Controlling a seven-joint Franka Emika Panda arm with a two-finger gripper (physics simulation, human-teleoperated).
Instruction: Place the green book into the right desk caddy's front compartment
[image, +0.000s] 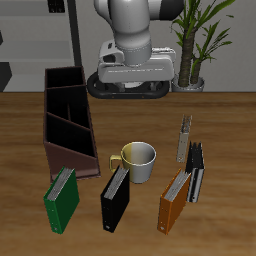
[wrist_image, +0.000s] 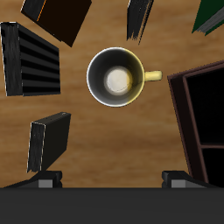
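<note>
The green book (image: 62, 197) stands upright near the table's front edge, just in front of the near end of the right desk caddy (image: 68, 120). The caddy is a long dark reddish-brown box with slanted dividers, and its compartments look empty. My gripper (image: 130, 82) hangs high above the back of the table, far from the book. In the wrist view the fingertips (wrist_image: 48, 180) sit wide apart with nothing between them. That view also shows a corner of the green book (wrist_image: 211, 15) and part of the caddy (wrist_image: 185, 114).
A yellow-handled mug (image: 138, 160) stands mid-table. A black book (image: 116, 197) and an orange book (image: 175, 199) stand beside the green one. One more book (image: 196, 170) and a slim box (image: 184, 138) stand behind the orange one. A potted plant (image: 195, 45) is at the back.
</note>
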